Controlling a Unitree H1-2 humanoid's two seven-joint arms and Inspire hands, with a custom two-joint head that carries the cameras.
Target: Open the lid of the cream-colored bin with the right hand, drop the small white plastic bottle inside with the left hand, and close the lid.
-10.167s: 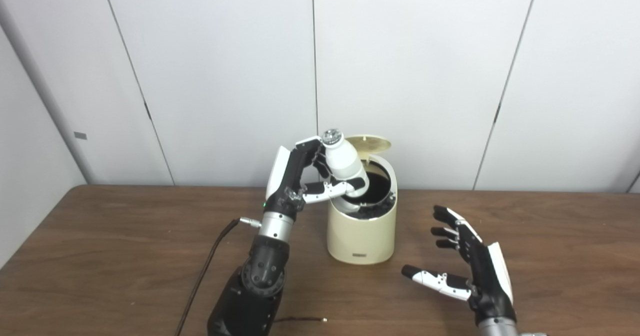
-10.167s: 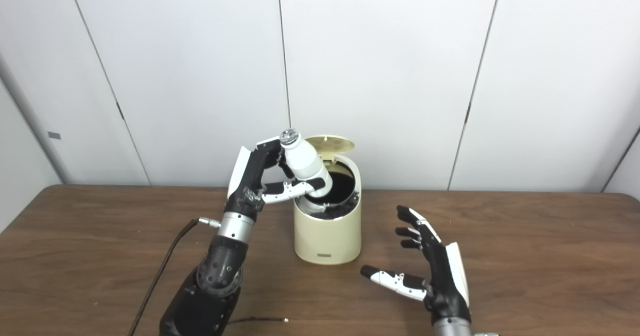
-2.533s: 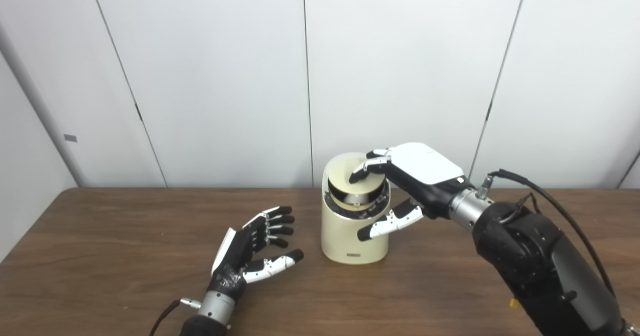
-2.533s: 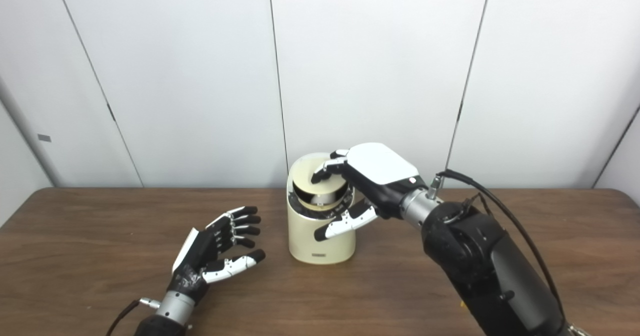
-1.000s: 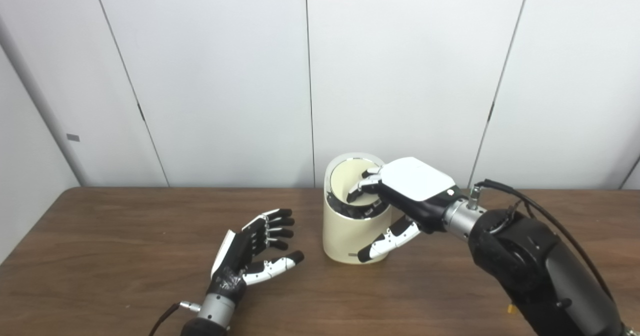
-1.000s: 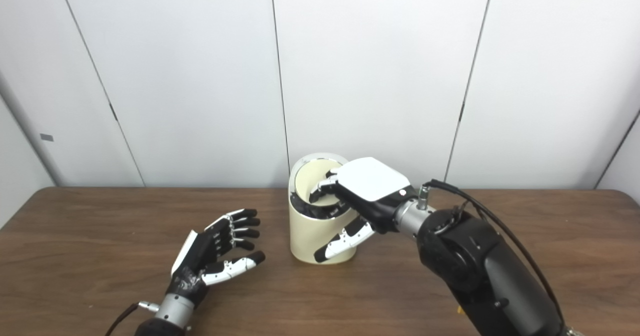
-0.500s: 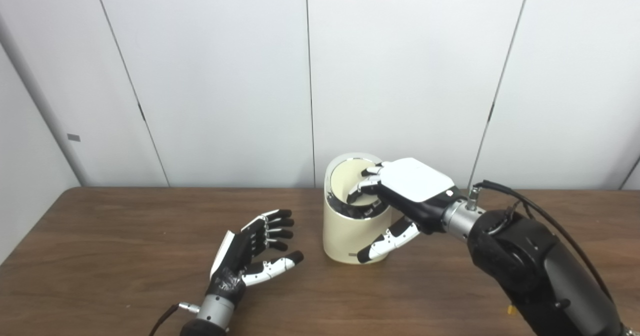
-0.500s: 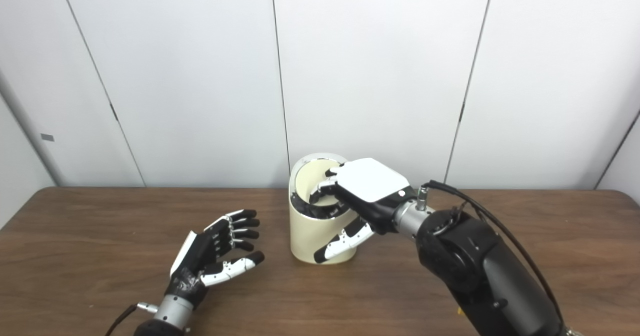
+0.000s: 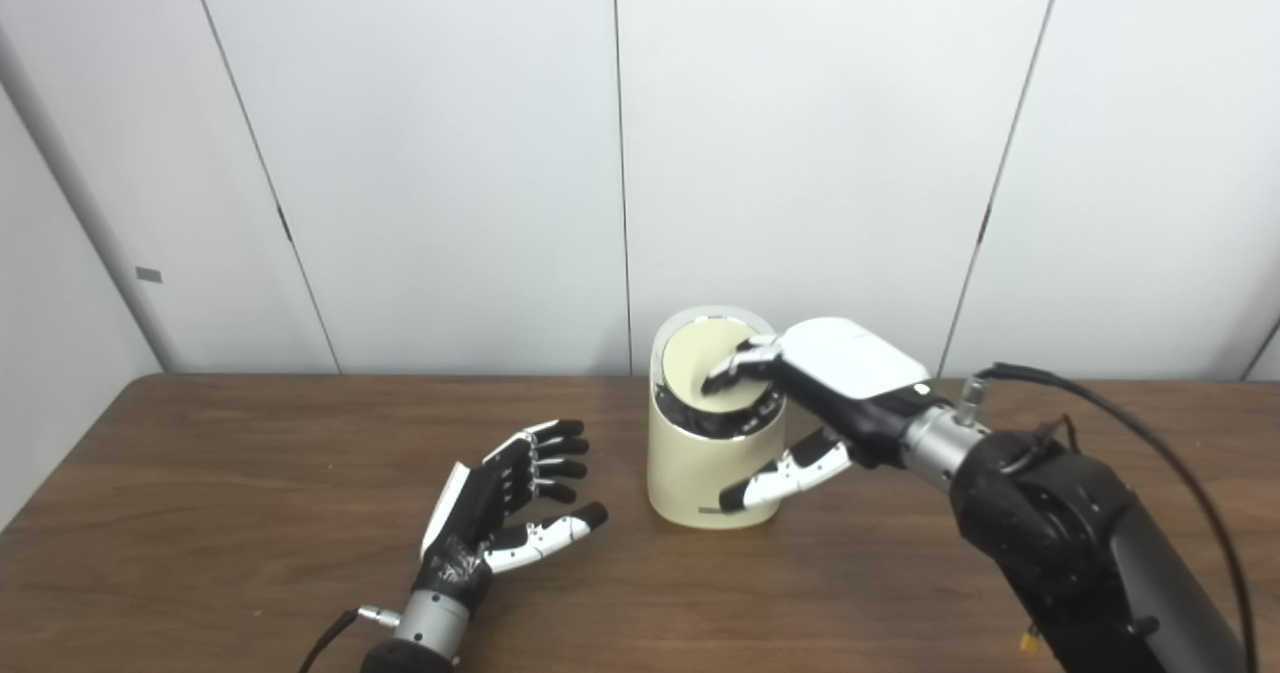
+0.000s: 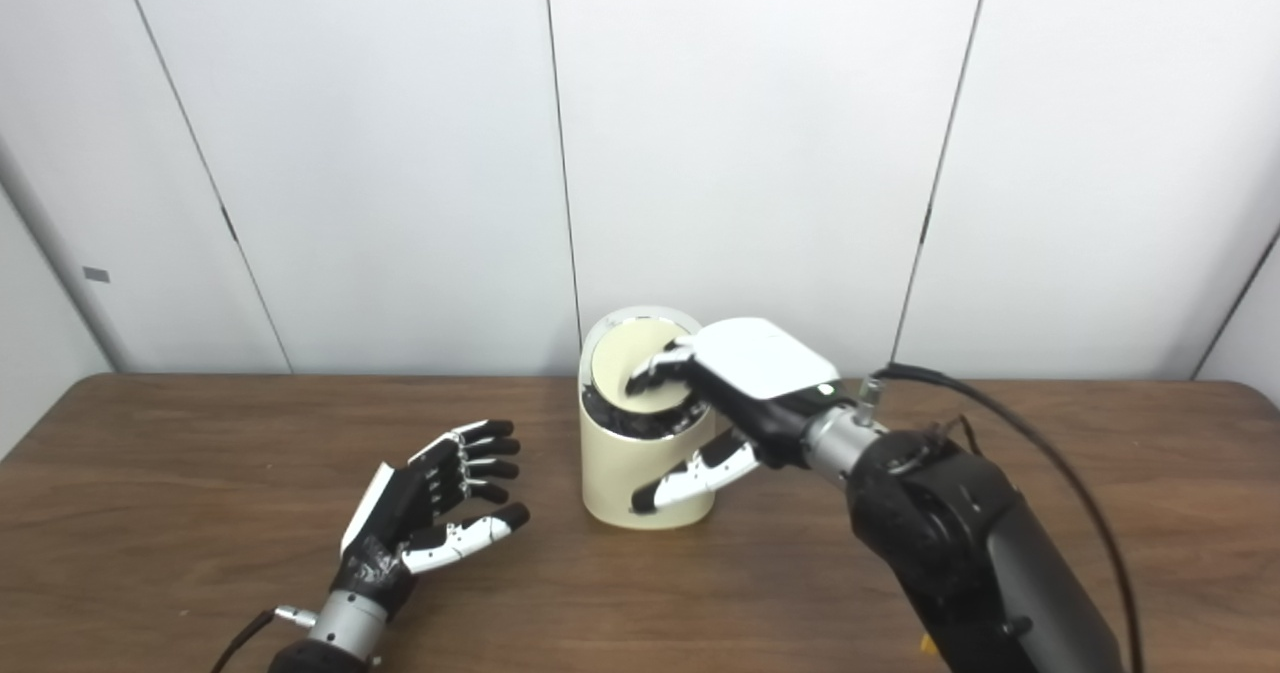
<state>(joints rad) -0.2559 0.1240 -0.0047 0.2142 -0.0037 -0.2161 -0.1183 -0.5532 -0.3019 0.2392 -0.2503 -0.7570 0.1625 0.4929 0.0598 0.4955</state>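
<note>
Cream lid (image 9: 700,373) shut under the right hand (image 9: 835,378).
Its fingertips (image 9: 718,381) are coming off the lid with nothing grasped. Bottle out of sight, presumably inside. Left hand (image 9: 500,513) rests spread and empty on the desk (image 9: 250,513).
</note>
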